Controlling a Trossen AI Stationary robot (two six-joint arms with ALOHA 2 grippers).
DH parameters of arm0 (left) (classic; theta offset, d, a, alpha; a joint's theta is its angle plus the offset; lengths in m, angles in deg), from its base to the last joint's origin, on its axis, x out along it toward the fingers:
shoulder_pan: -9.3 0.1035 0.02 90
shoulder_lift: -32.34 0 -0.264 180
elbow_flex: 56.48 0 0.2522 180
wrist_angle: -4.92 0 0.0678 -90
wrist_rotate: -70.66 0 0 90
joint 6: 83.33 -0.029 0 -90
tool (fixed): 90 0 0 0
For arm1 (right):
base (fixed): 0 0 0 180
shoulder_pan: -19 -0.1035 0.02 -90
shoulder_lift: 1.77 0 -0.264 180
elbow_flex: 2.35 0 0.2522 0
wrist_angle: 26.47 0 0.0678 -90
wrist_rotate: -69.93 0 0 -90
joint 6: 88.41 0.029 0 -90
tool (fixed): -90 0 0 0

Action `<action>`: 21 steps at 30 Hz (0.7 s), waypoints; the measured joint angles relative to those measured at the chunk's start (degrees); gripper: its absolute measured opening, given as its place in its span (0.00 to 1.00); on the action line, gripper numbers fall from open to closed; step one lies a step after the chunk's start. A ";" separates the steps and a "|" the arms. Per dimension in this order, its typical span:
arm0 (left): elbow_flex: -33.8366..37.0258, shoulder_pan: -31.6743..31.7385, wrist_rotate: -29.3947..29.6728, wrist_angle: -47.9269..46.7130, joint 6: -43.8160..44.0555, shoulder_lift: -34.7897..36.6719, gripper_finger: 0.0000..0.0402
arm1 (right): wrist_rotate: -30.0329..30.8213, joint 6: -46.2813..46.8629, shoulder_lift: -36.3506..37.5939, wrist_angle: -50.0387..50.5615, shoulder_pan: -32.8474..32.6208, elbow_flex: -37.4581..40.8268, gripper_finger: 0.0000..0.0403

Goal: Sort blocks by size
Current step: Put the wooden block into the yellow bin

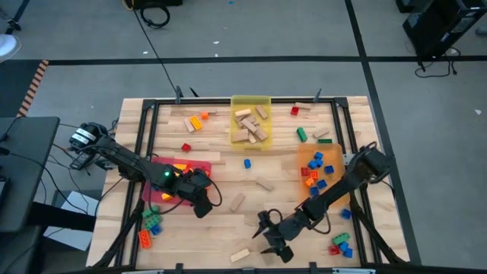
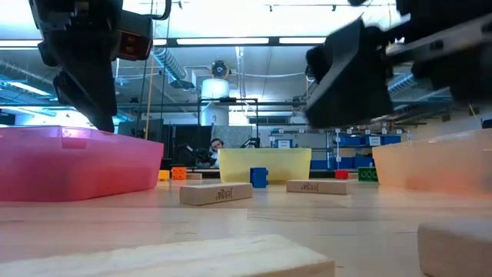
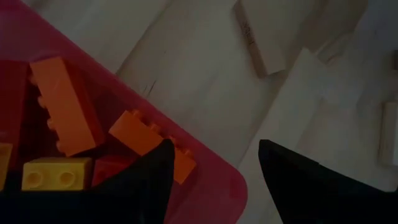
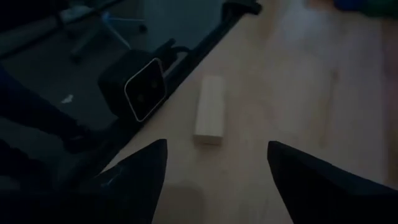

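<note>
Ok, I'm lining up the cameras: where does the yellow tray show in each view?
High view: yellow tray, top centre.
Low view: centre, far back.
Left wrist view: absent.
Right wrist view: absent.
Shared landmark: red tray, in high, low, left wrist views.

Grey floor (image 1: 251, 30) (black cables (image 1: 156, 42)); ceiling strip lights (image 2: 223, 41) overhead.

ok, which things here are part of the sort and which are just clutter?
Job:
wooden blocks
studded bricks
yellow tray
orange tray
red tray
right gripper, jaws open near a wooden block

Lying about:
cable bundle
table-edge camera
</note>
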 joint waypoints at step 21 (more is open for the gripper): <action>0.00 0.00 -0.03 2.75 0.00 0.00 0.60 | -6.62 -0.33 -15.57 -4.35 1.75 -13.40 0.61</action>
